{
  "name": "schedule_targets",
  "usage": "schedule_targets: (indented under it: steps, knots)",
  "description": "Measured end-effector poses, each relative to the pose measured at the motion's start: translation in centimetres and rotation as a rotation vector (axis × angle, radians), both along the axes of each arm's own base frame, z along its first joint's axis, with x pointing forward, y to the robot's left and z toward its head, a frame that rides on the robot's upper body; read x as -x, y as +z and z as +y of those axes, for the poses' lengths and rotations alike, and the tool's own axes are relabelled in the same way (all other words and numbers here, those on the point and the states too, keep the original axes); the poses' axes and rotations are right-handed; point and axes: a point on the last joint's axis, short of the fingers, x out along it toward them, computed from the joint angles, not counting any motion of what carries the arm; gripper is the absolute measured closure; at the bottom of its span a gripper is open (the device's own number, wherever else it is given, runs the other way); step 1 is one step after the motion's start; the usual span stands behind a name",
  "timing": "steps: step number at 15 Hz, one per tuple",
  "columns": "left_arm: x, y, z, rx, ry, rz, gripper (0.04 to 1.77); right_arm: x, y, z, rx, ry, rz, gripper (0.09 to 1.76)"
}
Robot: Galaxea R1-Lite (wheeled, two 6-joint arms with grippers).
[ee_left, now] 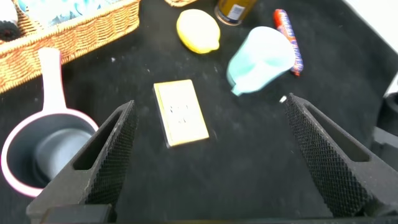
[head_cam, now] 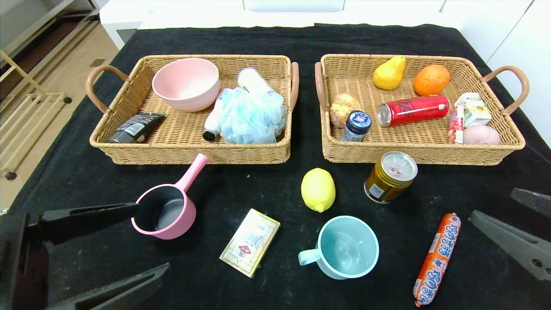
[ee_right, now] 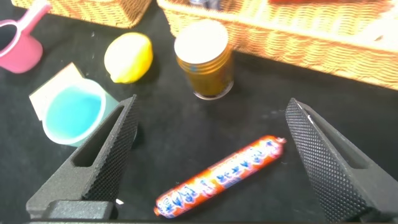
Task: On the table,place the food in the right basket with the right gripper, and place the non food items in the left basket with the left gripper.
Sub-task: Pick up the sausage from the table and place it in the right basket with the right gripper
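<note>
On the black table [head_cam: 275, 38], in front of the baskets, lie a yellow lemon [head_cam: 318, 189], a gold can [head_cam: 391, 176], an orange sausage [head_cam: 437, 258], a pink pan [head_cam: 165, 211], a beige box [head_cam: 250, 242] and a light blue mug [head_cam: 346, 246]. My left gripper [head_cam: 153, 237] is open and empty at the near left, beside the pan; the box [ee_left: 180, 112] lies ahead of its jaws. My right gripper [head_cam: 491, 203] is open and empty at the near right, with the sausage [ee_right: 221, 177] between and below its jaws. The left basket [head_cam: 189, 153] and right basket [head_cam: 422, 155] stand behind.
The left basket holds a pink bowl [head_cam: 186, 84], a blue mesh sponge [head_cam: 252, 116], a white bottle [head_cam: 252, 79] and a dark tube [head_cam: 135, 128]. The right basket holds a pear [head_cam: 388, 73], an orange [head_cam: 431, 79], a red can [head_cam: 413, 110], a jar [head_cam: 357, 125] and packets.
</note>
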Motion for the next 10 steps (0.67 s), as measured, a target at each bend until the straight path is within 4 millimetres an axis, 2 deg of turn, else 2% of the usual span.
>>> schedule_targets:
  steps: [4, 10]
  knots:
    - [-1.7, 1.3, -1.8, 0.002, -0.002, -0.020, 0.09, -0.8, -0.5, 1.2, 0.019, 0.034, 0.041, 0.14]
    - [-2.3, 0.8, -2.3, 0.027, -0.015, -0.023, 0.09, -1.0, -0.7, 1.3, 0.034, 0.015, 0.049, 0.14]
